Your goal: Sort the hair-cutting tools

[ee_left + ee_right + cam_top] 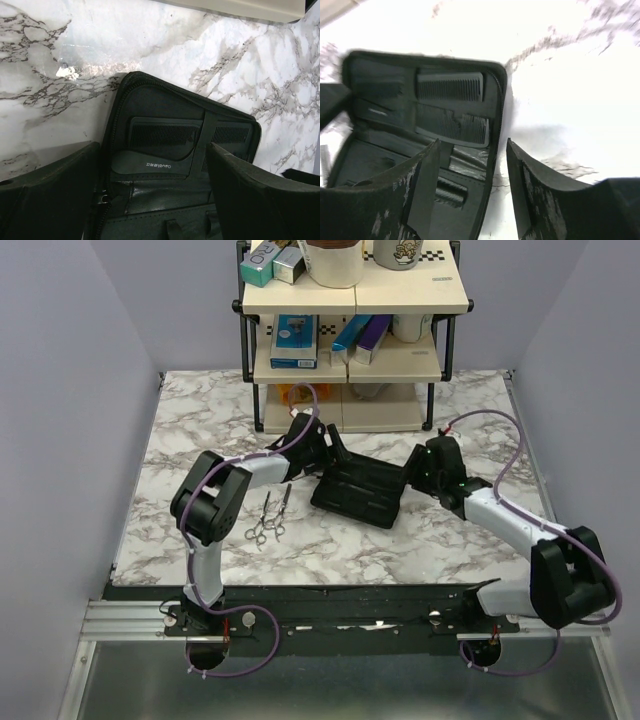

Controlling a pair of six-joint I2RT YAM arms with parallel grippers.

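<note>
Both combs [450, 86] sit pocketed inside the open pouch [355, 490]. The scissors [265, 520] lie on the desk [200, 440], left of the pouch. The left gripper [152, 150] and right gripper [473, 145] hang open over the pouch. Likely next: the grippers fold the pouch shut.

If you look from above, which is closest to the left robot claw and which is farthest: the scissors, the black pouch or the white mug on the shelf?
1. black pouch: in the middle of the table, right at the left gripper.
2. scissors: on the table left of the pouch, towards the arm bases.
3. white mug: high on the top shelf, at the far edge.
</note>
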